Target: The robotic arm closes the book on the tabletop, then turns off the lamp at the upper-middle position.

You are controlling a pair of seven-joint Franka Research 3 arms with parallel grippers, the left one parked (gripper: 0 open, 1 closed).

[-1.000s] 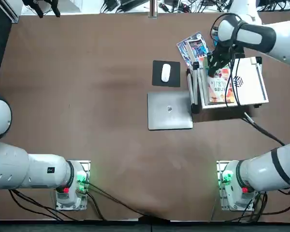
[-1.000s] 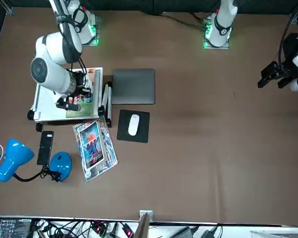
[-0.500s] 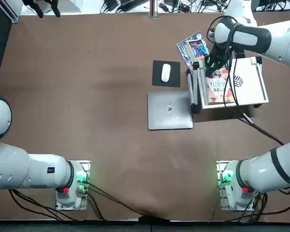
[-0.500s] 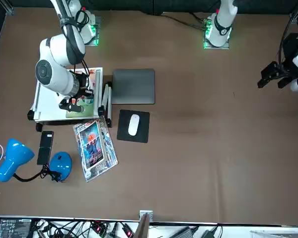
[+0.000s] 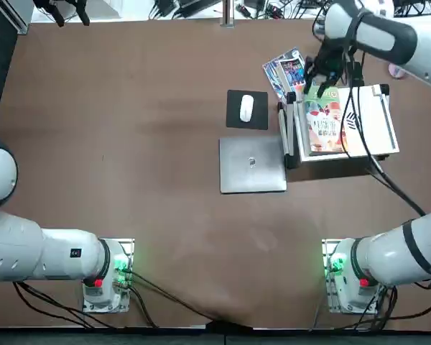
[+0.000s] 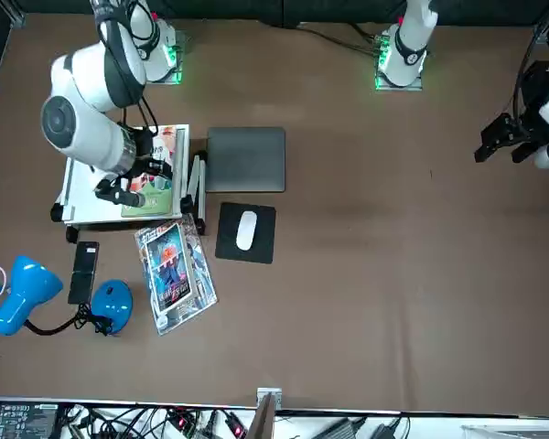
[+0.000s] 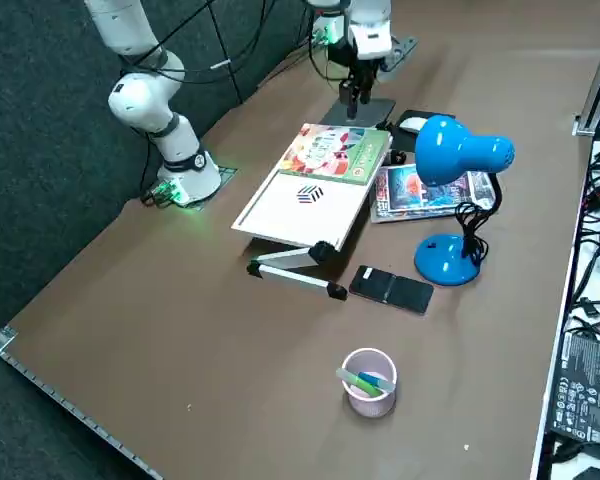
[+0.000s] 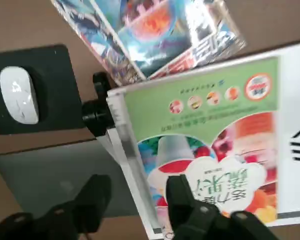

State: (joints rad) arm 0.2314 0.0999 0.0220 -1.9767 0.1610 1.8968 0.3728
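The book [image 8: 200, 130] lies shut on the white stand [image 7: 302, 212], its green and fruit-coloured cover facing up, along the stand's left edge. No inside pages show, so I judge the first half of my job done: the closing looks finished, and the cover seems to lie flat enough to need no further push.

My hand [image 8: 137, 196] is open, its two fingers apart with nothing between them. It is over the left part of the stand, near the book, and I don't see it pressing on anything.

What is left is the lamp [image 7: 445, 262]. It stands toward the far right corner of the bench [image 5: 165, 215], beyond the stand's far edge, with its blue base on the brown surface and its head on a black bendy stem. My hand is well apart from it, so the second half has not been started. Whether the lamp is lit I can't fairly say, since none of these views looks into its shade.

Next I should lift clear of the stand and go over to the lamp's base, where I would guess the switch to be. The phone [image 7: 391, 289] lies between stand and base, and a low reach could knock it.
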